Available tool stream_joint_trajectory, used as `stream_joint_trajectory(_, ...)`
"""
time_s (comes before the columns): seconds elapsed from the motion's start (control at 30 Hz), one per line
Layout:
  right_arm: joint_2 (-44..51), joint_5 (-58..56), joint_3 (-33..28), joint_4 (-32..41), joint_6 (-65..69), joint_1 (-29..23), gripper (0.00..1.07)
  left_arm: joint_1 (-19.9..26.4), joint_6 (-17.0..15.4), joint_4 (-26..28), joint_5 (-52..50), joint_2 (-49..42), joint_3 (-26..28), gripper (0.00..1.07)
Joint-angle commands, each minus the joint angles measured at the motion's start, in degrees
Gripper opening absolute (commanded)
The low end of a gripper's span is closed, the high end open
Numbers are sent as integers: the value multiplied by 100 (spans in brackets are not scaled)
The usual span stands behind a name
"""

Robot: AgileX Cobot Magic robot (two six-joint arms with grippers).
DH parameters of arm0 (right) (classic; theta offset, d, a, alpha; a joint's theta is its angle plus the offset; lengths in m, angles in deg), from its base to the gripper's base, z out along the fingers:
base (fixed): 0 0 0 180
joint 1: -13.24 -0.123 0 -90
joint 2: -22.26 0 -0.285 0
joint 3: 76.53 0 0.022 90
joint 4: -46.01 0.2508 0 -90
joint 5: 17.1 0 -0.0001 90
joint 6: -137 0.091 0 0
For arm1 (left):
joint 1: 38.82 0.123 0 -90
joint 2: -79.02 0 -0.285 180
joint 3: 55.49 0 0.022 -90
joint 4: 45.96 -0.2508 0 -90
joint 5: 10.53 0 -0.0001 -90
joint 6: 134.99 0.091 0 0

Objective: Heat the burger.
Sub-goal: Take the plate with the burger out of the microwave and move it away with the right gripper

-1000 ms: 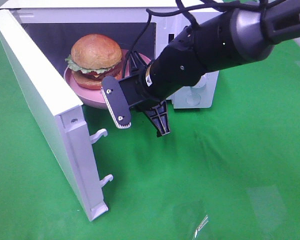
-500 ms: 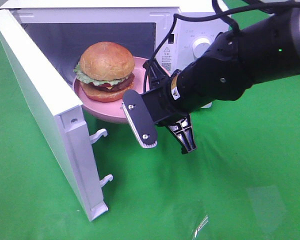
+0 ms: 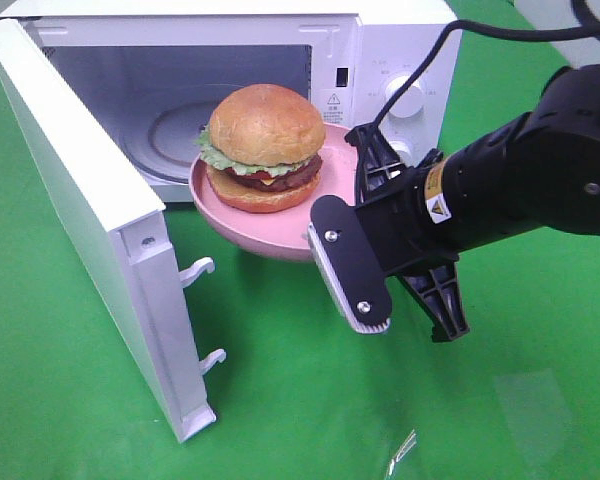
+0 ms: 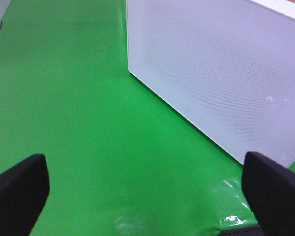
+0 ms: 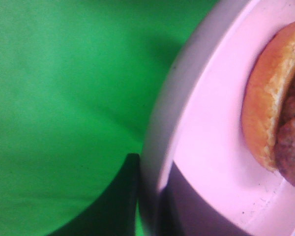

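1. the right gripper [image 3: 332,215] is clamped nearly shut on the rim of the round pink plate [image 3: 242,222]; in the right wrist view one dark finger [image 5: 119,196] sits under the rim and the other presses on its top surface
2. the round burger with glossy golden-brown bun, green lettuce frill and dark patty [image 3: 265,147] sits upright near the middle of that plate, just beyond the fingertips, toward the oven
3. plate and burger hang clear of the green cloth [image 3: 310,390], in front of the mouth of the white microwave oven [image 3: 380,60], not inside it
4. the oven's cavity, with only its glass turntable [image 3: 175,130] in it, lies straight beyond the plate from the fingers; its white door [image 3: 80,230] stands wide open
5. the left gripper [image 4: 147,189] is spread wide and holds nothing, hovering over the cloth beside the door's outer face; the right arm is clearly the nearer one
6. the next move, i judge, depends on whether the plate goes into that cavity or comes out
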Motion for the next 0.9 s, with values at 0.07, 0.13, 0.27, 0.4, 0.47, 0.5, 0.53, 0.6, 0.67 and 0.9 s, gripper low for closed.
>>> stream_joint_trajectory(0.07,728,206,-344,-29,206,80,0,17,11,-6,-52,-92,-6,98)
stream_joint_trajectory(0.13,940,80,-441,-29,235,80,0,17,11,-6,-52,-92,-6,98)
stream_joint_trajectory(0.27,1392,-183,-653,-29,246,80,0,17,11,-6,-52,-92,-6,98)
stream_joint_trajectory(0.4,1845,-441,-859,-29,281,80,0,17,11,-6,-52,-92,-6,98)
stream_joint_trajectory(0.47,2045,-602,-928,-63,407,80,0,17,11,-6,-52,-92,-6,98)
stream_joint_trajectory(0.5,2160,-688,-957,-149,498,80,0,17,11,-6,-52,-92,-6,98)
stream_joint_trajectory(0.53,2160,-688,-957,-149,498,80,0,17,11,-6,-52,-92,-6,98)
stream_joint_trajectory(0.6,2349,-854,-1026,-309,693,80,0,17,11,-6,-52,-92,-6,98)
stream_joint_trajectory(0.67,2750,-1238,-1106,-670,1123,80,0,17,11,-6,-52,-92,-6,98)
stream_joint_trajectory(0.9,3249,-2045,-1175,-1003,2040,80,0,17,11,-6,-52,-92,-6,98)
